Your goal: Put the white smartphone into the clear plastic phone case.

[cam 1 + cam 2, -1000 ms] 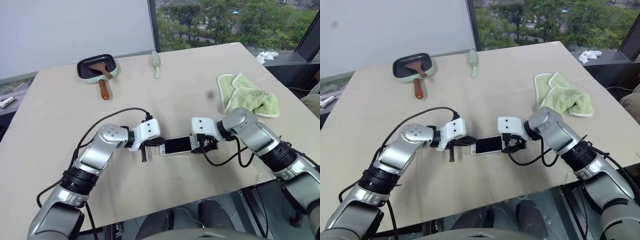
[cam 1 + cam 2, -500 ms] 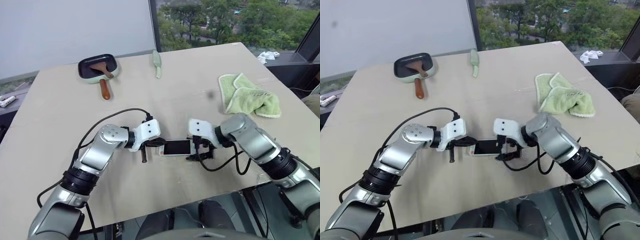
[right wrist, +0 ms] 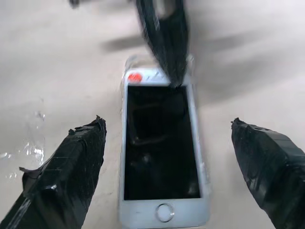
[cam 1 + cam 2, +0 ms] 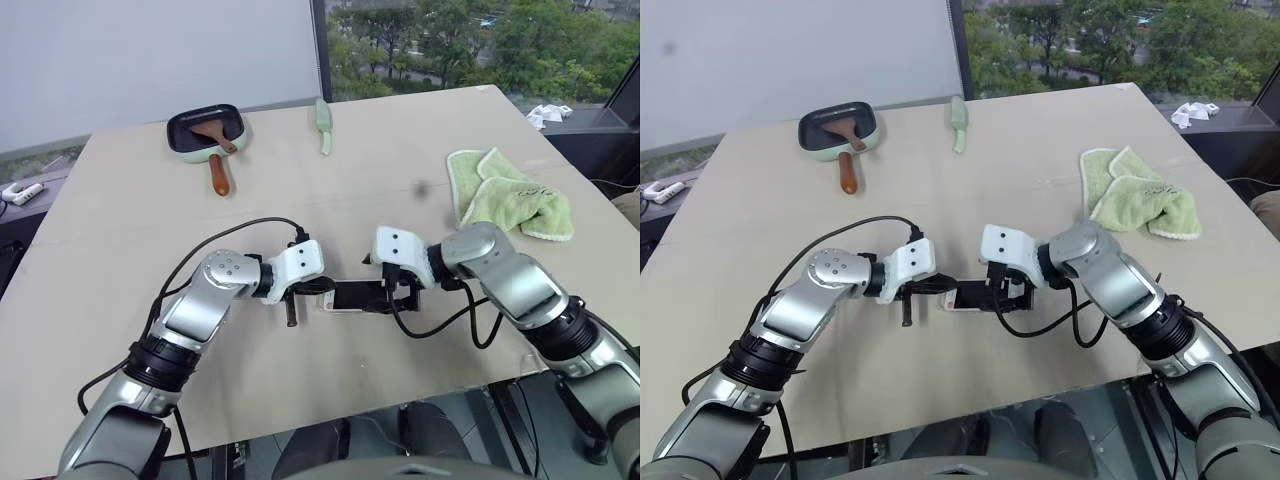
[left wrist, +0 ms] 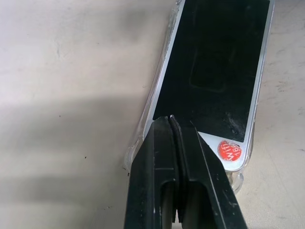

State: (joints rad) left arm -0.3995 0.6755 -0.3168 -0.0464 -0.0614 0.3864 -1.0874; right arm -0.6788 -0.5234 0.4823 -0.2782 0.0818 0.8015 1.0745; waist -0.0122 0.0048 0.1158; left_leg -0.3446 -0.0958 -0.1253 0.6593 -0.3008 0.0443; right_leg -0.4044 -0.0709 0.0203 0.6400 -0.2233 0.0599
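Observation:
The white smartphone (image 4: 352, 295) lies flat on the table, dark screen up, between my two grippers. A clear plastic phone case (image 5: 135, 152) shows as a glossy see-through rim hugging the phone's long edge and corner. My left gripper (image 5: 170, 119) is shut, and its joined tips rest on the phone's end by a red round sticker (image 5: 229, 150). My right gripper (image 3: 167, 123) is open, hovering a little above the home-button end. One of its black fingers (image 3: 71, 162) stands off each long side, touching nothing.
A folded green towel (image 4: 510, 195) lies at the right. At the back are a pale green pan with a wooden-handled tool (image 4: 205, 130) and a pale green utensil (image 4: 323, 112). A black cable (image 4: 230, 232) loops over my left arm. The table's near edge (image 4: 330, 415) is close.
My right gripper let go of the phone's end, opened wide, and rose a little over it. The left gripper kept still on the other end. The camera view shifted slightly.

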